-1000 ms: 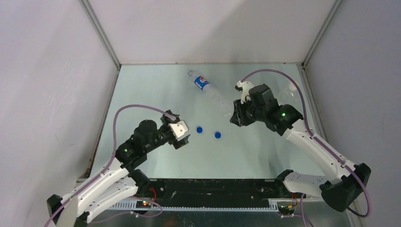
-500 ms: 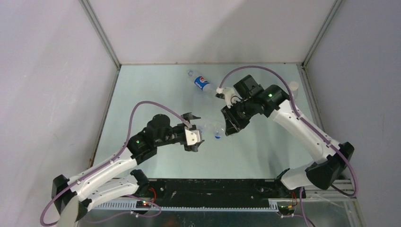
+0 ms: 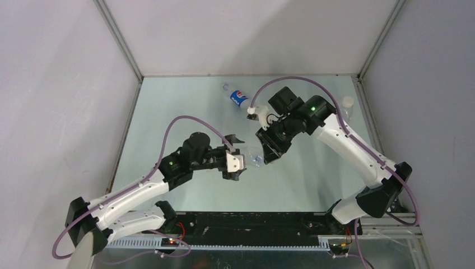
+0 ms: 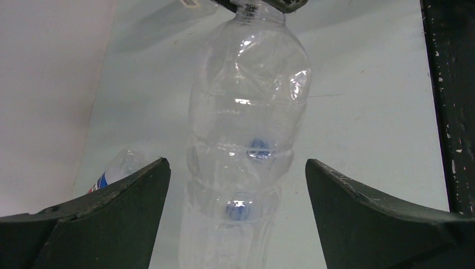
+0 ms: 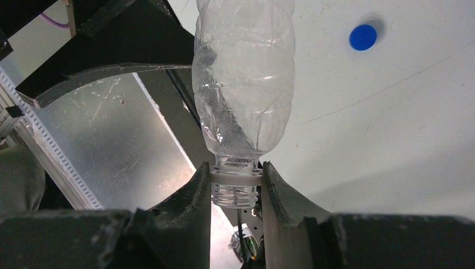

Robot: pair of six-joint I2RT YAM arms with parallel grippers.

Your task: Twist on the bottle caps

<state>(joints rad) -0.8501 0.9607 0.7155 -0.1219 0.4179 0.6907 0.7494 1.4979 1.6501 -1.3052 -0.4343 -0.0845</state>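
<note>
My right gripper (image 3: 265, 150) is shut on the threaded neck (image 5: 236, 182) of the plain clear bottle (image 5: 243, 78) and holds it above the table. The bottle has no cap on. My left gripper (image 3: 237, 157) is open, and the bottle's base (image 4: 238, 224) lies between its fingers without touching them. Two blue caps (image 4: 259, 148) show through the clear plastic in the left wrist view. One blue cap (image 5: 363, 37) lies on the table in the right wrist view. The Pepsi bottle (image 3: 238, 98) lies at the back. The white cap and the white/yellow bottle are not clearly seen.
A black rail (image 3: 252, 221) runs along the near edge between the arm bases. Grey walls close in the left, back and right sides. A small whitish object (image 3: 347, 102) sits by the right wall.
My right gripper has carried the clear bottle left toward the middle. My left arm has reached right, and its open jaws now flank the bottle's base.
</note>
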